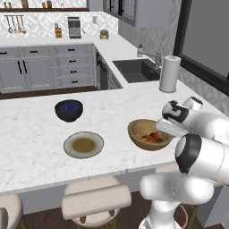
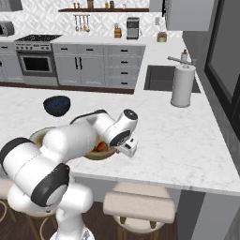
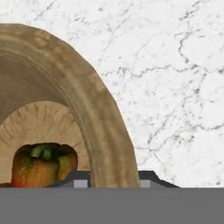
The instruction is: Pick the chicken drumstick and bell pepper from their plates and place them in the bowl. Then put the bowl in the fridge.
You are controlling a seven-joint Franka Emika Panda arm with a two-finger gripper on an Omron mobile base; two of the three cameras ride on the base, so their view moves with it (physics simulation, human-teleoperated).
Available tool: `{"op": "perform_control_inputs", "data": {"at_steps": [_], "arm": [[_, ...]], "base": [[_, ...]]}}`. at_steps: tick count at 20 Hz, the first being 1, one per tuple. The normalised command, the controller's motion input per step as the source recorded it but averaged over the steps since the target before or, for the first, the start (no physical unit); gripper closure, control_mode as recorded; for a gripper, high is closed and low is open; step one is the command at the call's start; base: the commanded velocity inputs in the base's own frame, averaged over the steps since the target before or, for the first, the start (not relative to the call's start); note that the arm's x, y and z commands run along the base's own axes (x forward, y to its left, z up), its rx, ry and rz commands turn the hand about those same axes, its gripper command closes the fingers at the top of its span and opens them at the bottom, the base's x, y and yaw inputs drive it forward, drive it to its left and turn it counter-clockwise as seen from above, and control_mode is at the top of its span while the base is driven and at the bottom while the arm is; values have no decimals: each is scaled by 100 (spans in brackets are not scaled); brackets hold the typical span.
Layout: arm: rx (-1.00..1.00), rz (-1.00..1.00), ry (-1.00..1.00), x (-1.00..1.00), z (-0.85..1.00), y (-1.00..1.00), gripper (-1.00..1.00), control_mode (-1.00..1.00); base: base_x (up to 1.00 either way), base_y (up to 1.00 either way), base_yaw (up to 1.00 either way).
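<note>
Gripper point(image 3: 111, 177) clamped shut on bowl point(image 1: 139, 128) rim, right side; bell pepper point(image 3: 41, 164) inside. You're at bowl-pickup step. Next: lift level, carry to fridge.

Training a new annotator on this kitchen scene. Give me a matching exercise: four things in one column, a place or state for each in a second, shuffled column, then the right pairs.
Column one:
1. bell pepper
2. dark blue bowl
3. paper towel roll
4. claw

Column two:
A. upright beside the sink
B. closed on the rim of the wooden bowl
C. lying inside the wooden bowl
D. on the counter behind the empty plate

Pairs: 1-C, 2-D, 3-A, 4-B
</note>
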Motion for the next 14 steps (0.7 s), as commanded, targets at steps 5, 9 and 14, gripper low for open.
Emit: {"op": "perform_control_inputs", "data": {"at_steps": [5, 9, 14], "arm": [[1, -31, 9, -6, 100, 5, 100, -100], [0, -41, 18, 0, 95, 19, 100, -100], [0, -56, 5, 5, 60, 57, 100, -100]], "base": [[0, 0, 0], [0, 0, 0], [0, 0, 0]]}}
